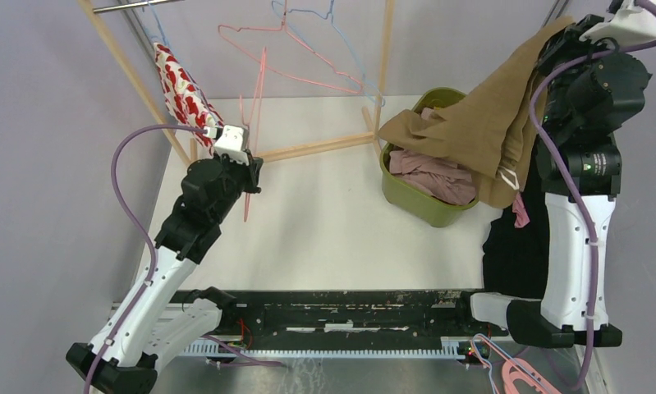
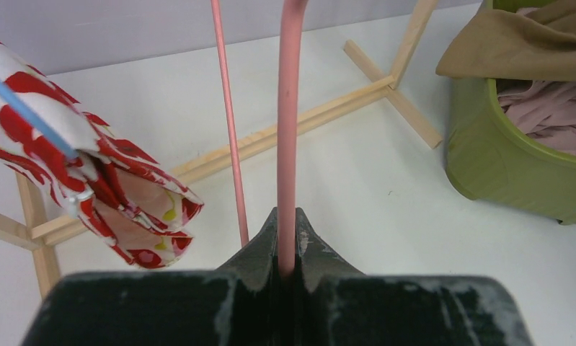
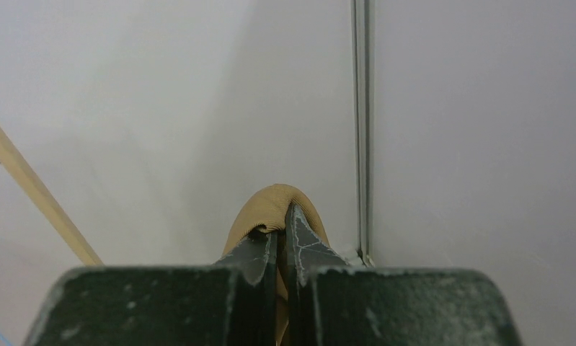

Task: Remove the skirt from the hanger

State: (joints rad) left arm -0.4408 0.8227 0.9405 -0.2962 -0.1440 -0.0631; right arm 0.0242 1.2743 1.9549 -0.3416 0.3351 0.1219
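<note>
Nearest in the top view, the left arm base (image 1: 111, 369) and right arm base (image 1: 554, 324) sat at the worktop's (image 1: 324, 230) near edge. The left hand (image 1: 253, 174) was pressed onto a pink hanger (image 1: 245, 207) beside the wooden rack (image 1: 316, 148). The right hand (image 1: 572, 31) was raised high. From it hung the tan skirt (image 1: 488, 115), apart from that hanger, its lower folds draped over the green basket (image 1: 406, 193).

From the left wrist, the left hand (image 2: 286, 241) pinched the pink hanger (image 2: 288, 130), which bore no cloth. A red-and-white garment (image 2: 90, 166) hung to the left, and the green basket (image 2: 501, 166) stood to the right.

From the right wrist, the right hand (image 3: 277, 238) was clamped on a fold of the tan skirt (image 3: 270, 202).
</note>
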